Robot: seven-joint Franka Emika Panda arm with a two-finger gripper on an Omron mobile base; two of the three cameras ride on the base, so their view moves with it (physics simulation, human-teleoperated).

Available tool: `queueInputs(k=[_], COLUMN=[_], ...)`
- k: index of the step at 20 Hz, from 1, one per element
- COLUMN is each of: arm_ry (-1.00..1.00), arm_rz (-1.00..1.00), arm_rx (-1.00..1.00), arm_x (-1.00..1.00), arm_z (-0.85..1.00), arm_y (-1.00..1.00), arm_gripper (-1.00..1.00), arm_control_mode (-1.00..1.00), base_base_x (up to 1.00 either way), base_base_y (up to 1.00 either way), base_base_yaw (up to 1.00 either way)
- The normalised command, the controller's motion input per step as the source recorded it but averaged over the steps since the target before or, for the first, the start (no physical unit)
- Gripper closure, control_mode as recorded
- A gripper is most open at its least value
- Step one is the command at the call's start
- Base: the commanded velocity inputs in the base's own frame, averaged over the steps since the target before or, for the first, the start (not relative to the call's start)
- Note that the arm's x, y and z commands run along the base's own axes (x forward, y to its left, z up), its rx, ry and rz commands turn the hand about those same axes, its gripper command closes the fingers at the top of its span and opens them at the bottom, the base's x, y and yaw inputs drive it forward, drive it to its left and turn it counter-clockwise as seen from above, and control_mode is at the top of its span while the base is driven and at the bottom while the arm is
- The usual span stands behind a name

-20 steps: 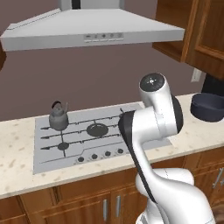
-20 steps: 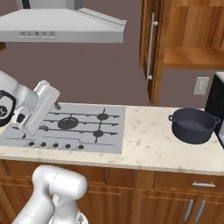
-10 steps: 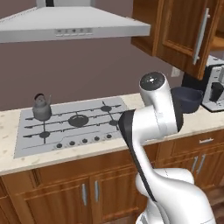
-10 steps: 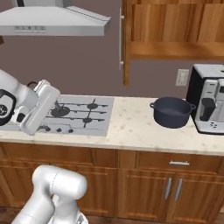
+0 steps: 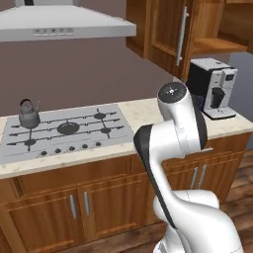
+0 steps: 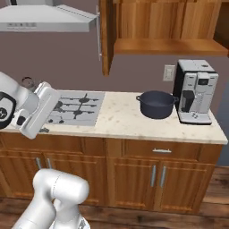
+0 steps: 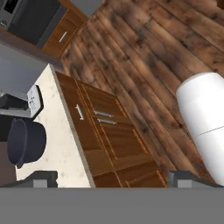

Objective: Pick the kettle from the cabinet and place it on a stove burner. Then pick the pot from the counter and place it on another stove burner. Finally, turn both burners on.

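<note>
The grey kettle (image 5: 28,113) stands on the back-left burner of the silver cooktop (image 5: 79,141), and its top peeks out behind my arm (image 6: 27,82). The dark blue-grey pot (image 6: 156,103) sits on the beige counter (image 6: 120,120) between the cooktop (image 6: 78,107) and the coffee machine. In the hand view the pot (image 7: 26,142) lies at the left edge, far from my gripper (image 7: 114,179), which is open with nothing between its fingertips (image 7: 41,178). The wooden wall cabinet (image 6: 165,44) is open and its shelf is bare.
A white-and-black coffee machine (image 6: 197,91) stands just right of the pot, near the counter's right end. The cabinet door (image 5: 170,34) hangs open over the counter. A range hood (image 5: 59,27) spans the cooktop. Low cupboards (image 7: 105,135) and wooden floor lie below.
The whole scene has slid left in both base views: the base has driven to the right. The coffee machine and open cabinet shelf are now fully in sight. The gripper stays open.
</note>
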Motion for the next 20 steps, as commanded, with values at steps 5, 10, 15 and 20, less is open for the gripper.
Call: queueInputs(k=[5, 10, 15, 20], arm_ry=[0.0, 0.0, 0.0, 0.0], arm_rz=[0.0, 0.0, 0.0, 0.0], arm_rx=[0.0, 0.0, 0.0, 0.0], arm_x=[0.0, 0.0, 0.0, 0.0], arm_z=[0.0, 0.0, 0.0, 0.0], arm_y=[0.0, 0.0, 0.0, 0.0], arm_gripper=[-1.0, -1.0, -1.0, -1.0], arm_control_mode=[1.0, 1.0, 1.0, 1.0], base_base_x=[-0.36, -0.28, -0.07, 0.01], base_base_y=[-0.63, -0.67, -0.67, -0.67], base_base_yaw=[0.0, 0.0, 0.0, 0.0])
